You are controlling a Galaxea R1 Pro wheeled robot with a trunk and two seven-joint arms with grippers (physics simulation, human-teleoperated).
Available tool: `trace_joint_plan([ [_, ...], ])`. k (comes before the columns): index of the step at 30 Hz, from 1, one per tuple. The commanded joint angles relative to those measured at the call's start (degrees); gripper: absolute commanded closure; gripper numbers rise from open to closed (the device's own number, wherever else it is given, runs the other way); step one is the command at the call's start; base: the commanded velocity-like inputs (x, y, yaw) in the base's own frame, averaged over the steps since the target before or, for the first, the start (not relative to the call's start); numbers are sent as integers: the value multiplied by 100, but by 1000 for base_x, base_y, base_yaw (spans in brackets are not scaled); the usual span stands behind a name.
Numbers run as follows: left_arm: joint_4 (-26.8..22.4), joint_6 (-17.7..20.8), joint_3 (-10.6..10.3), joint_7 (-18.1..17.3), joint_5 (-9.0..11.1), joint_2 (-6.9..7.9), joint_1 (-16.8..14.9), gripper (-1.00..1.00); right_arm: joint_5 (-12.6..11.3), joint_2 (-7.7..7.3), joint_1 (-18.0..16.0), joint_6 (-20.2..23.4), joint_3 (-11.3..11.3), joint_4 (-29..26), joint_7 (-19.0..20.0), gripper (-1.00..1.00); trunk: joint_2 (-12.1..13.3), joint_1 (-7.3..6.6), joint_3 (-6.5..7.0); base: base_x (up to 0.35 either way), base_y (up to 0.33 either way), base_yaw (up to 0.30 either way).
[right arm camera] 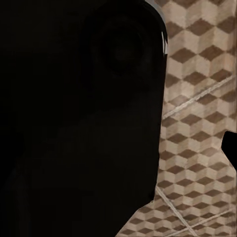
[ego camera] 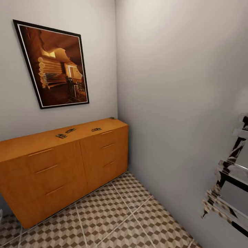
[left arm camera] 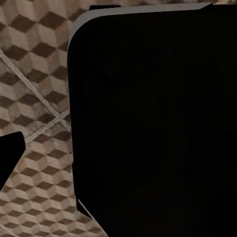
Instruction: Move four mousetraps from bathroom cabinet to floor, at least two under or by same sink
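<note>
grey-walled bathroom corner, cube-patterned bathroom floor (ego camera: 131, 213), framed picture (ego camera: 55, 63) on the far wall.
the orange-brown cabinet (ego camera: 65, 165) stands against that wall; small dark-wired mousetraps (ego camera: 70, 130) lie on its flat top, three apart plus one at the far right corner. whether the grippers' fingers are open or closed cannot be told.

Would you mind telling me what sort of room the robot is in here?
Probably a corner of a home bathroom: cube-patterned brown and cream floor tiles, a wide orange-brown wooden cabinet against the wall, and a chrome ladder-style rail, likely a towel warmer.
</note>
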Motion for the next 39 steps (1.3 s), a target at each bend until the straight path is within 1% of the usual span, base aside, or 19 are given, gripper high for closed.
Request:
trace_joint_plan([
  [1, -3, -7, 3, -1, 3, 0, -1, -100, 7, -1, 0, -17, 5, 0, -5, -100, -2, 3, -4, 322, 0, 216],
  [7, -3, -7, 3, -1, 4, 0, -1, -100, 9, -7, 0, -19, 5, 0, -10, -100, -2, 3, -4, 296, 0, 246],
  [11, -3, -7, 3, -1, 4, 0, -1, -100, 9, -10, 0, -19, 5, 0, -11, -100, -2, 3, -4, 130, 0, 266],
  [39, -3, -8, 12, 16, 4, -15, -1, -100, 9, -12, 0, -22, 5, 0, -13, -100, -2, 3, -4, 10, 0, 269],
])
